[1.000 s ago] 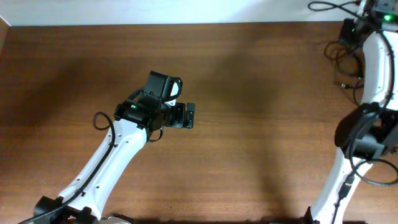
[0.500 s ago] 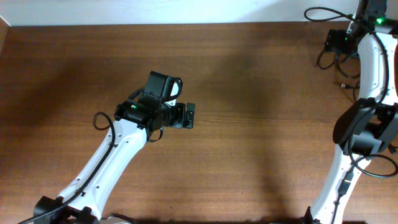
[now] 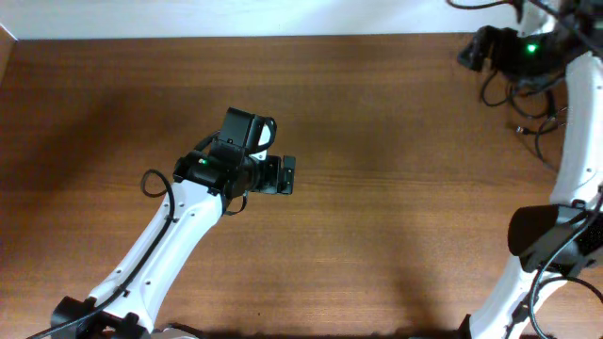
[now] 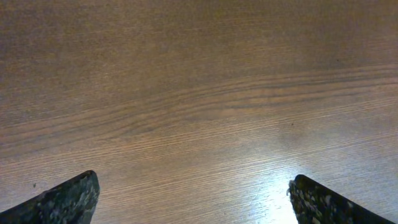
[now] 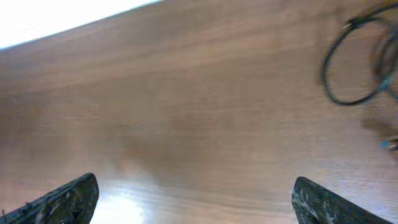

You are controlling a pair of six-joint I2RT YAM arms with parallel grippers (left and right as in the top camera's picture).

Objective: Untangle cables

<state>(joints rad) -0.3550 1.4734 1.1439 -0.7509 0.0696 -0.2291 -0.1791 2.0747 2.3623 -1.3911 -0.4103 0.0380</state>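
Note:
The cables (image 3: 517, 126) are thin black cords in loose loops at the far right of the wooden table, partly hidden under my right arm. In the right wrist view one loop of the cables (image 5: 348, 68) lies at the upper right, blurred. My right gripper (image 3: 466, 55) hangs near the back right corner, just left of the cords. Its jaws (image 5: 196, 178) stand open over bare wood with nothing between them. My left gripper (image 3: 288, 175) is mid-table, far from the cords. It is also open (image 4: 194, 177) above bare wood.
The table's back edge (image 3: 283, 38) meets a white surface. My right arm's own thicker black wires (image 3: 565, 268) hang along the right side. The table's left edge (image 3: 6, 56) shows at the far left.
My right gripper has opened and swung left along the back edge, off the cable pile. The cords lie loose on the table. The left arm has not moved.

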